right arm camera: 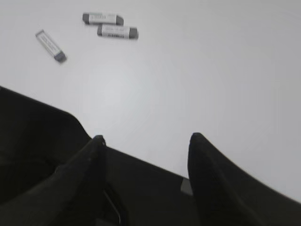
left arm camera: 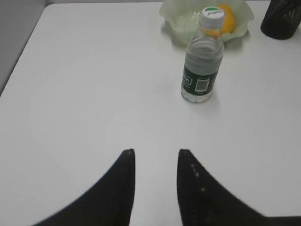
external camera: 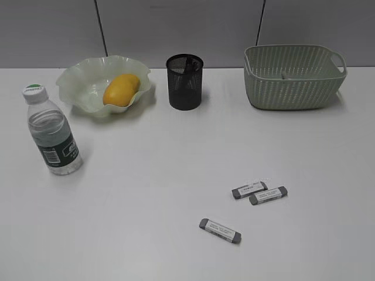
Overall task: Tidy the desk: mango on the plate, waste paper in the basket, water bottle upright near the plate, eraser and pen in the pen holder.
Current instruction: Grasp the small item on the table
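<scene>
The mango (external camera: 121, 89) lies in the wavy plate (external camera: 79, 82) at the back left. In front of the plate the water bottle (external camera: 53, 132) stands upright. Right of the plate is the black mesh pen holder (external camera: 184, 82); no pen can be made out. Three grey erasers (external camera: 249, 189) (external camera: 268, 195) (external camera: 220, 230) lie on the desk (external camera: 146, 193) at the front right. The basket (external camera: 293, 76) stands at the back right, with a pale scrap inside, too small to identify. My left gripper (left arm camera: 156, 153) is open and empty, well short of the bottle (left arm camera: 202, 61). My right gripper (right arm camera: 147, 137) is open and empty, far from the erasers (right arm camera: 117, 32).
Neither arm shows in the exterior view. A grey panelled wall runs behind the desk. In the right wrist view a dark edge lies under the gripper. The desk's left edge (left arm camera: 21, 61) shows in the left wrist view.
</scene>
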Available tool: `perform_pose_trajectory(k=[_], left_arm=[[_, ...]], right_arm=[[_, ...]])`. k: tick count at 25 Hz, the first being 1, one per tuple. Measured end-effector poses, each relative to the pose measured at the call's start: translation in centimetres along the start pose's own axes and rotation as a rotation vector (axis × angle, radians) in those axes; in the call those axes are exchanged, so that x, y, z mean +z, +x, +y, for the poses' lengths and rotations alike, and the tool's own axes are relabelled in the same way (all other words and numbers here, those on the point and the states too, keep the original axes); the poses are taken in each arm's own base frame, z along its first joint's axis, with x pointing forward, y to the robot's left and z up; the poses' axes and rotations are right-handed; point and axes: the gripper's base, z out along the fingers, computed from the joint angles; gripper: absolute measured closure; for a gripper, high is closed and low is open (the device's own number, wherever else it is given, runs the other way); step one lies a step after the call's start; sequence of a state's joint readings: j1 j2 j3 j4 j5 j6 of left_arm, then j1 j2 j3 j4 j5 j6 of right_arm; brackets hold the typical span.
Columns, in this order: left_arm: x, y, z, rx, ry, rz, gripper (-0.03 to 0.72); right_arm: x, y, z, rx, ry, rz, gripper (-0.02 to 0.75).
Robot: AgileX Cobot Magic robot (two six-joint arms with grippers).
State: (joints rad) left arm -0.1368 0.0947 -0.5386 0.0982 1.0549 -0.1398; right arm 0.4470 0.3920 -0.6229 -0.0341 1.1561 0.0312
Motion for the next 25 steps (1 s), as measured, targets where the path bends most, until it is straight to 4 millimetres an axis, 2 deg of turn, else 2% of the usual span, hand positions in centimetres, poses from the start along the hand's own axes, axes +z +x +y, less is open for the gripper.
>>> perform_pose_trajectory(k=[4, 6, 11, 13, 15, 18, 22, 25], left_arm=[[1.2, -0.6, -0.3, 0.071, 0.014, 0.08, 0.459], [1.9, -0.9, -0.5, 0.121, 0.022, 0.113, 0.459], [3.7, -3.8, -1.5, 0.22, 0.09, 0.117, 0.44], [4.7, -5.2, -2.4, 0.233, 0.168, 0.102, 0.425], [6.3, -6.5, -3.3, 0.244, 0.23, 0.119, 0.412], [9.6, -8.4, -4.8, 0.319, 0.318, 0.195, 0.396], [13.9, -10.6, -7.9, 0.443, 0.418, 0.255, 0.391], [15.8, -11.8, -11.8, 0.582, 0.504, 0.24, 0.383]], right_arm=[[-2.4, 4.2, -0.1, 0.009, -0.004, -0.241, 0.297], [-2.9, 5.4, -0.2, 0.011, -0.006, -0.31, 0.297], [-2.6, 5.2, -0.2, 0.015, 0.0, -0.356, 0.299], [-2.2, 5.1, -0.2, 0.015, -0.008, -0.373, 0.3], [-2.1, 5.0, -0.1, 0.016, -0.015, -0.38, 0.3], [-2.2, 4.9, -0.1, 0.016, -0.018, -0.388, 0.3], [-2.2, 4.9, -0.1, 0.016, -0.018, -0.388, 0.301], [-2.2, 4.9, -0.1, 0.016, -0.019, -0.388, 0.301]])
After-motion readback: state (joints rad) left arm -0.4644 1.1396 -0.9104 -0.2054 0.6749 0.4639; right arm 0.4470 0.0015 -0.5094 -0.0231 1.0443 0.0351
